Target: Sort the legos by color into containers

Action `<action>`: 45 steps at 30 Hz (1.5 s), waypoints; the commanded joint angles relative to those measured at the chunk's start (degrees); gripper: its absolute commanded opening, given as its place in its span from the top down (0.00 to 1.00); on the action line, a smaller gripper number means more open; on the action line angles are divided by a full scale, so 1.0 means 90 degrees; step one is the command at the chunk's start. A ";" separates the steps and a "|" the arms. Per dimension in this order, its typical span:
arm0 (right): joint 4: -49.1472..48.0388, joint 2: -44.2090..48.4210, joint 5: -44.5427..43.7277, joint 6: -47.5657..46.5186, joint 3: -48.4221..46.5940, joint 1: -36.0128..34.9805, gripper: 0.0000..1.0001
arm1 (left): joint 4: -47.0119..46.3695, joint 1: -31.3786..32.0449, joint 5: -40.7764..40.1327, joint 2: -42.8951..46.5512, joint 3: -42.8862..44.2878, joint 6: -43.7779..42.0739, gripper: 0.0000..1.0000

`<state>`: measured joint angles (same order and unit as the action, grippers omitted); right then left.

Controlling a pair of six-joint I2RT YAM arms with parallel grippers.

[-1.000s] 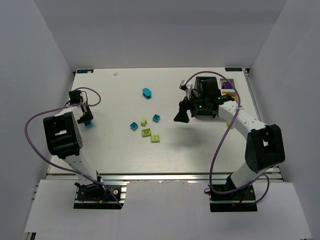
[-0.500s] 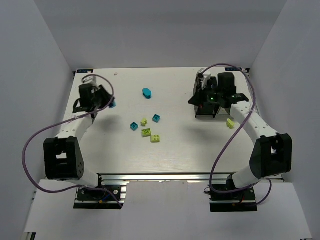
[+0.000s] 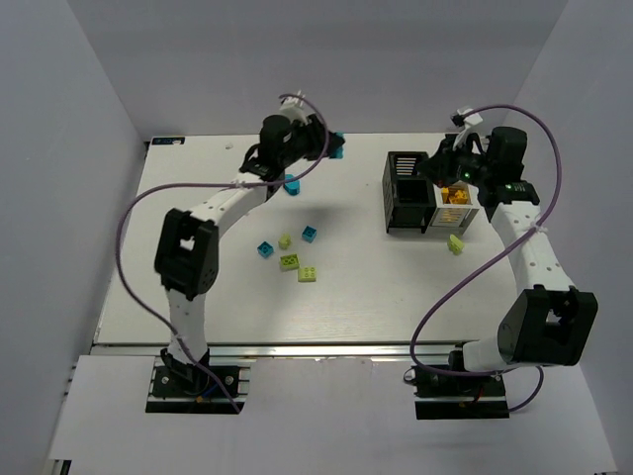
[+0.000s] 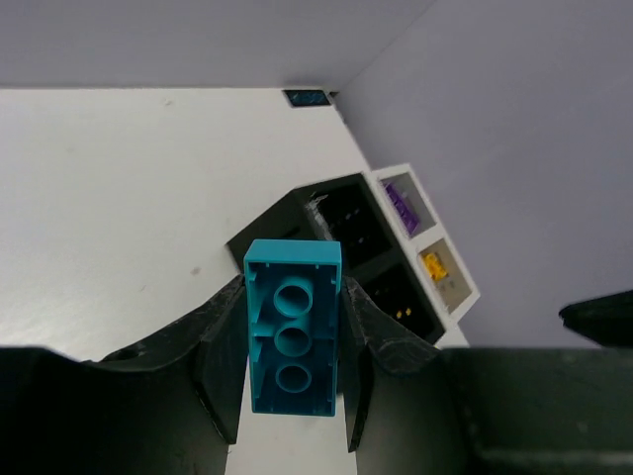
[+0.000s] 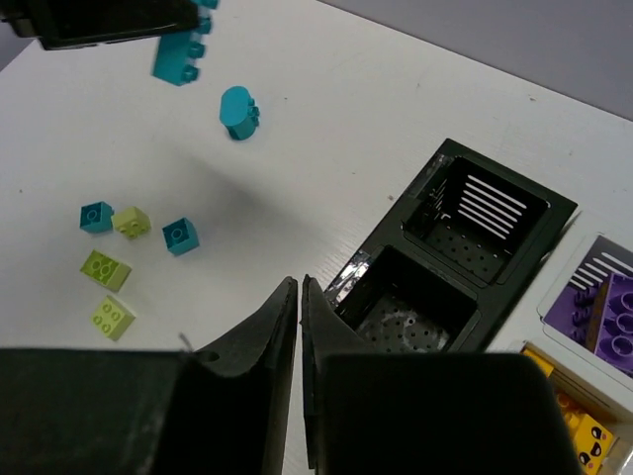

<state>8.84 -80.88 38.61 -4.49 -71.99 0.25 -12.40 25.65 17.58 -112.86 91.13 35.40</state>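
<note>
From above, the left tool (image 3: pixel 330 148) hangs over the worktop's (image 3: pixel 198 297) far edge, clamped on a teal brick (image 3: pixel 339 150); the right tool (image 3: pixel 438 168) is near the black bin (image 3: pixel 406 223). The left wrist view shows the brick between both fingers (image 4: pixel 223 356), the bin beyond their tips. In the right wrist view the fingers (image 5: pixel 282 327) are drawn together on nothing, the bin just past them, loose legos (image 5: pixel 105 268) to their left.

Your top view looks down from high behind both arm bases over the whole bench (image 3: pixel 198 297), while the close view on your left tool (image 4: pixel 293 297) faces the far right corner and that on your right tool (image 5: pixel 298 292) looks down leftward, all sharing the black bin (image 3: pixel 389 198).
</note>
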 commanded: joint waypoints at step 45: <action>0.0267 0.0393 0.0173 -0.0048 0.0323 0.0988 0.57 | 0.0313 0.2004 -0.0332 -0.3046 0.3839 0.0012 0.37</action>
<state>10.57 -78.56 40.21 -3.68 -68.73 8.67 -10.76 43.13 15.79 -143.00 124.53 36.38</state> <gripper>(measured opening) 0.404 0.619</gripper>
